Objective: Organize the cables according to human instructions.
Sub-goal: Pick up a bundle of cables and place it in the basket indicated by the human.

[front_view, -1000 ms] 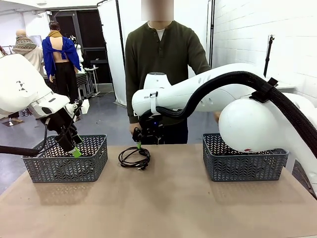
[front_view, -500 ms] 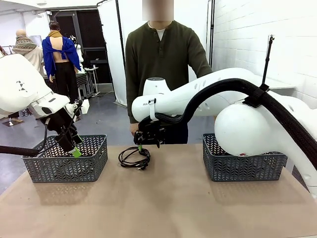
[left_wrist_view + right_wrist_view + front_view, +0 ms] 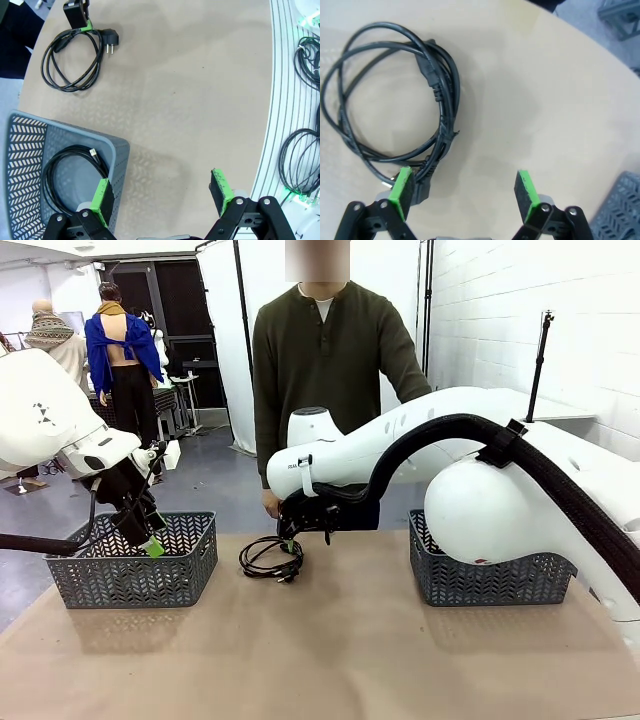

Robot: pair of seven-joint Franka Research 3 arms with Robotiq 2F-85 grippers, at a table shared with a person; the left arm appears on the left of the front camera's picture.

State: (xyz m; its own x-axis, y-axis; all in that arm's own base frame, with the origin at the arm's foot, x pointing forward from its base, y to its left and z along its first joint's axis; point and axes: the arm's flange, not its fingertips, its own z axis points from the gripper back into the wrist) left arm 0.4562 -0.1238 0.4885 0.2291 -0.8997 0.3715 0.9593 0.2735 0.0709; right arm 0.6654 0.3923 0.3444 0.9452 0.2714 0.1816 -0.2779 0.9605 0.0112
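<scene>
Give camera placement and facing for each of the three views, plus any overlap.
Front: between the arms, facing across the table at the person; both arms show.
Left wrist: above the left basket, looking down; open left gripper at bottom.
Right wrist: looking down at the coiled cable on the table; open right gripper.
Shared: that cable appears in all three.
</scene>
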